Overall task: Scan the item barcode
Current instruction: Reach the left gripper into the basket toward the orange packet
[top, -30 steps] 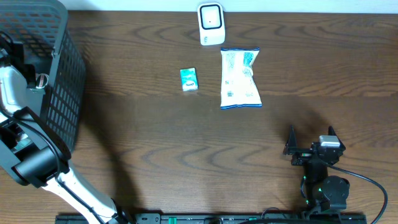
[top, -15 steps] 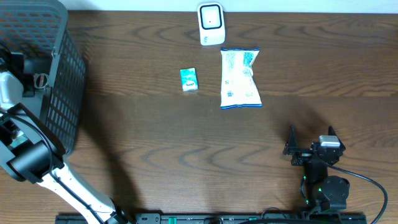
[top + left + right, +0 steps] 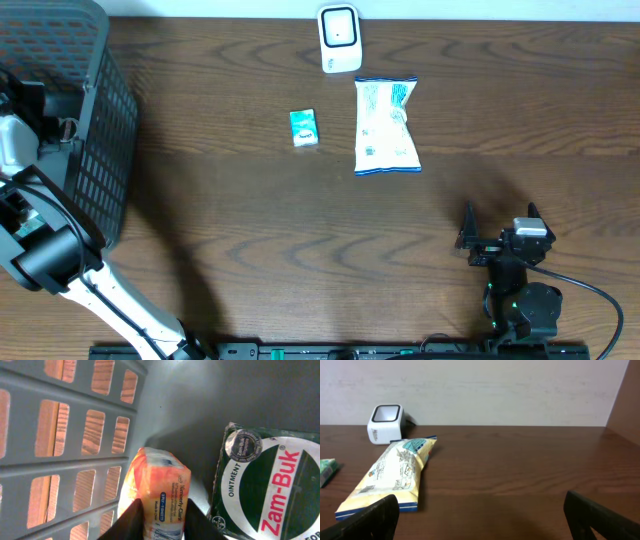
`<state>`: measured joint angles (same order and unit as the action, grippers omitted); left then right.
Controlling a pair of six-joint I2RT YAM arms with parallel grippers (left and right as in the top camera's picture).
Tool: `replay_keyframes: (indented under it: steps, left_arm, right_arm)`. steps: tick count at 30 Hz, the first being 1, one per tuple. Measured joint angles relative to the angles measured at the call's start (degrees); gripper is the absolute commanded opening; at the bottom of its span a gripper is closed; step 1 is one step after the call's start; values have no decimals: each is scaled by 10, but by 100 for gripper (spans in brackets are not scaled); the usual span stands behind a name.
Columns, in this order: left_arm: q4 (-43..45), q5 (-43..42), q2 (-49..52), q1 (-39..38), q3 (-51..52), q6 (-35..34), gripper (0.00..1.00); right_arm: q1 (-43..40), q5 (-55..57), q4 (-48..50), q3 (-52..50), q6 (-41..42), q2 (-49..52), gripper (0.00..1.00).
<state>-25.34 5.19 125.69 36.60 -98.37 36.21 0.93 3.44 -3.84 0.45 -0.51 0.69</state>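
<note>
My left claw (image 3: pixel 162 516): reached down into the grey plastic lattice basket (image 3: pixel 100 150) at the left end of the dark wooden table (image 3: pixel 300 250); both fingers (image 3: pixel 131 521) are closing around the near end of the orange soft-wrapped packet (image 3: pixel 160 482), not gripping it yet.

Orange packet: inside the basket, lying on the floor close to the slotted wall, its blue label and small print facing my left wrist camera. I cannot make out a barcode on the face that shows.

Neighbour in the basket: a dark green Zam-Buk ointment box (image 3: pixel 270 485) with a white and red label, just beside the packet on its right, with a narrow strip of grey floor between them.

My right claw (image 3: pixel 500 228): raised over the near right part of the table, fingers spread wide with nothing between them.

Barcode scanner (image 3: pixel 338 38): a small white block with a dark window, at the far edge of the table near the middle, well apart from the basket.

Other things on the table: a white and blue snack bag (image 3: pixel 386 125) lying flat just in front of the scanner, and a small green carton (image 3: pixel 303 128) to its left, apart from it.
</note>
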Motion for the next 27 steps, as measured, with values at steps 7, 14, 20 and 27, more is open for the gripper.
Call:
replay_keyframes:
  steps: [7, 14, 20, 27]
  left_arm:
    - [-5, -4, 2, 0, 0, -2, 50]
    - [-2, -4, 4, 11, 0, -4, 57]
    - [-5, -35, 13, 28, 0, -6, 46]
    - [-5, -53, 21, 31, -1, -31, 7]
  right_arm:
    - [0, 0, 0, 0, 0, 0, 99]
    - [0, 0, 0, 0, 0, 0, 99]
    - [0, 0, 0, 0, 0, 0, 99]
    - [0, 0, 0, 0, 0, 0, 99]
